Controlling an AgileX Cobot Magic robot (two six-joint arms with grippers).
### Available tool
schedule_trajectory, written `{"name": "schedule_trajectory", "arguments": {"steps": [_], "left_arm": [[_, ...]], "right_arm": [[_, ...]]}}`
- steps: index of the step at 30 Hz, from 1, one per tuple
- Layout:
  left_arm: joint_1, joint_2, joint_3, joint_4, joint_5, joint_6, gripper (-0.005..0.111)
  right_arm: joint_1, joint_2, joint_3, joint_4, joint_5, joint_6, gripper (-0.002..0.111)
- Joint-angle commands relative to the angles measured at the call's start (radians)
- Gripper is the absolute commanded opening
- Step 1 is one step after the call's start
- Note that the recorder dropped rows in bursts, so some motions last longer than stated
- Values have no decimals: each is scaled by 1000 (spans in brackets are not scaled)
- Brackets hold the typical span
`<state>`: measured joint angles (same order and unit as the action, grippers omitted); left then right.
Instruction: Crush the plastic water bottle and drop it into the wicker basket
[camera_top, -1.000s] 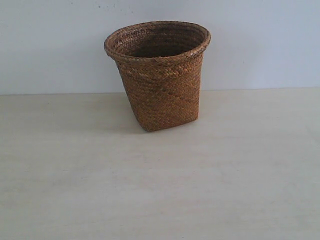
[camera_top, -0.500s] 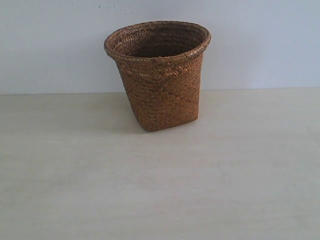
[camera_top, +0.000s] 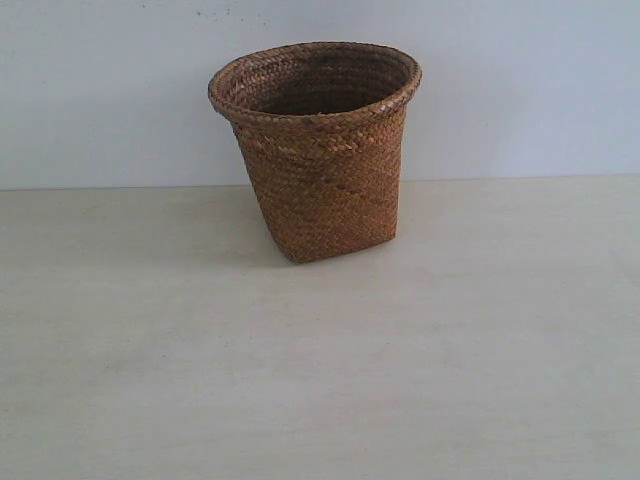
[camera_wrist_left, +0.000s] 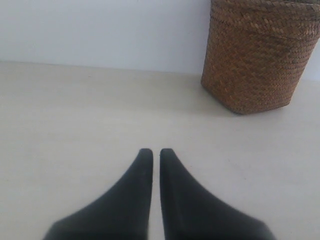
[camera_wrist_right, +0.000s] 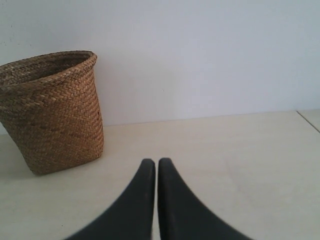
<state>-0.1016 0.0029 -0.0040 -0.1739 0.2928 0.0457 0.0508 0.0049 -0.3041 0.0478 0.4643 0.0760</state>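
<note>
The brown wicker basket (camera_top: 322, 150) stands upright at the back of the pale table, near the wall; it also shows in the left wrist view (camera_wrist_left: 256, 55) and the right wrist view (camera_wrist_right: 51, 110). The plastic water bottle is out of view in every frame; what lies inside the basket cannot be seen. My left gripper (camera_wrist_left: 156, 151) is shut with nothing between its black fingers, high over the table and well short of the basket. My right gripper (camera_wrist_right: 156, 161) is likewise shut and empty, off to the basket's other side. Neither gripper appears in the exterior view.
The pale wooden table (camera_top: 320, 380) runs back to a light blue-white wall (camera_top: 520, 90) behind the basket. A table edge or seam (camera_wrist_right: 308, 120) shows at the far side in the right wrist view.
</note>
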Motion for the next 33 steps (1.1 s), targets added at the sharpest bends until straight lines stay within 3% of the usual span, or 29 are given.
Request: {"name": "schedule_trajectory", "arguments": {"steps": [1, 14, 33], "left_arm": [[2, -3, 4, 6, 3, 6, 4], [2, -3, 4, 6, 3, 6, 4], [2, -3, 4, 6, 3, 6, 4]], "right_arm": [[-4, -5, 2, -14, -9, -7, 0], [-4, -5, 295, 17, -96, -59, 0], [-4, -5, 304, 34, -144, -122, 0]]}}
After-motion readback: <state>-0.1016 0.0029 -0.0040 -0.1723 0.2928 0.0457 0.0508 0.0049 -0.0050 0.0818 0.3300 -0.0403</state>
